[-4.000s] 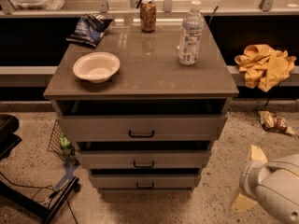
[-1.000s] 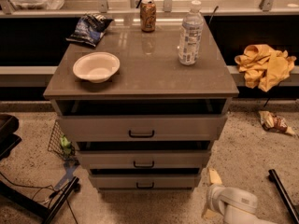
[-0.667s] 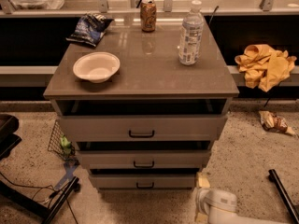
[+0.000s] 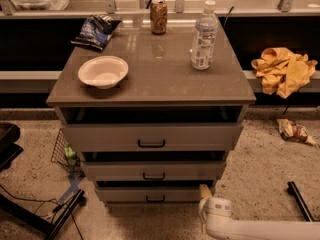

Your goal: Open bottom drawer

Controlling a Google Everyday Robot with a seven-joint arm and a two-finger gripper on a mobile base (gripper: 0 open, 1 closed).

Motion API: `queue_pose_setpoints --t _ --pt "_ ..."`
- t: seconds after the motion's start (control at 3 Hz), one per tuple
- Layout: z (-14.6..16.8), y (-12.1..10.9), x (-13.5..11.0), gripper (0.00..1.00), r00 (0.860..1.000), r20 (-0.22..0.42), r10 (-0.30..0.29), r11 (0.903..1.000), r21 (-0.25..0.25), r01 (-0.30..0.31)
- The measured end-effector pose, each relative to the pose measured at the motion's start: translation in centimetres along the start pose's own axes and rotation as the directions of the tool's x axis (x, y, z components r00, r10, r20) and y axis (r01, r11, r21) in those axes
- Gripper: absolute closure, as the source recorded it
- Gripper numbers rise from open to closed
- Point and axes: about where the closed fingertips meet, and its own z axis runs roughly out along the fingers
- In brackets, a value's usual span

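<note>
Now jaws beside bottom drawer [image 4: 125, 194] right corner.

Office-like test space.
Grey cabinet [image 4: 150, 81] holds chip bag [image 4: 95, 30], can [image 4: 159, 16]; speckled floor [image 4: 265, 169] around it; gripper [image 4: 205, 194] by its lower right corner.

3 drawers: top drawer [image 4: 151, 136], middle drawer [image 4: 154, 171], bottom drawer [image 4: 155, 194]; on the tabletop [image 4: 150, 81] 1 bowl [image 4: 103, 72], 1 can [image 4: 158, 16], 1 bottle [image 4: 204, 36], 1 chip bag [image 4: 96, 30]; 1 yellow cloth [image 4: 283, 70]; 1 gripper [image 4: 204, 194], low beside the bottom drawer's right end.

Speckled, perhaps terrazzo floor [image 4: 260, 171], grey cabinet [image 4: 160, 76]
</note>
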Motion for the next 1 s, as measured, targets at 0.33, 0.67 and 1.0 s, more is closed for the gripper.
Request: queue_pose_setpoints --t 0.33,0.67,1.0 --pt "3.9 -0.9 -2.2 0.00 1.000 0.026 -0.013 0.9992 -0.038 0.014" --pt "3.9 -0.9 -2.2 0.00 1.000 0.026 -0.013 0.9992 -0.038 0.014" --pt "5.6 -0.8 -2.8 0.00 1.000 0.030 -0.010 0.9974 -0.072 0.012"
